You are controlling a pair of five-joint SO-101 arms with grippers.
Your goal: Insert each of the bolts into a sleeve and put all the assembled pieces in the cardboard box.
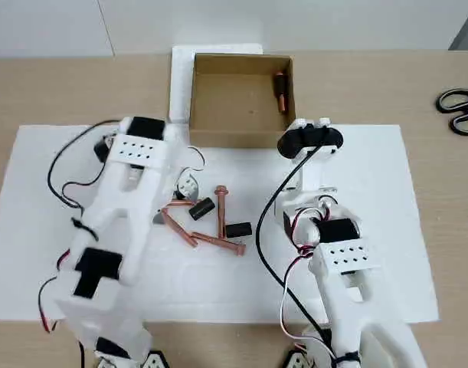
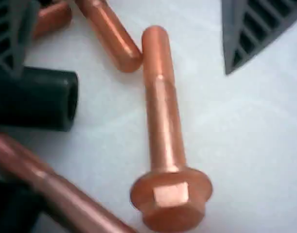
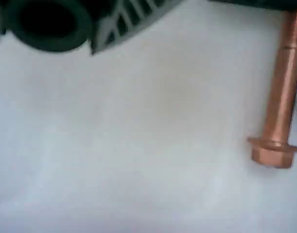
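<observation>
Several copper bolts (image 1: 221, 203) and two black sleeves (image 1: 202, 208) lie in a loose pile on the white foam sheet (image 1: 80, 153). My left gripper (image 1: 186, 186) hangs low over the pile's left side. In the left wrist view it (image 2: 133, 22) stands open, its grey fingers (image 2: 255, 29) spread either side of a bolt (image 2: 163, 126), with a sleeve (image 2: 34, 99) beside that bolt. My right gripper (image 3: 65, 19) is shut on a black sleeve (image 3: 46, 41) above the foam, a bolt (image 3: 282, 92) lying off to one side. One assembled piece (image 1: 280, 90) lies in the cardboard box (image 1: 218, 107).
The right arm's wrist (image 1: 310, 142) hovers just in front of the box's near right corner. Scissors (image 1: 457, 110) lie at the table's far right edge. Black cables (image 1: 268, 222) trail across the foam between the arms.
</observation>
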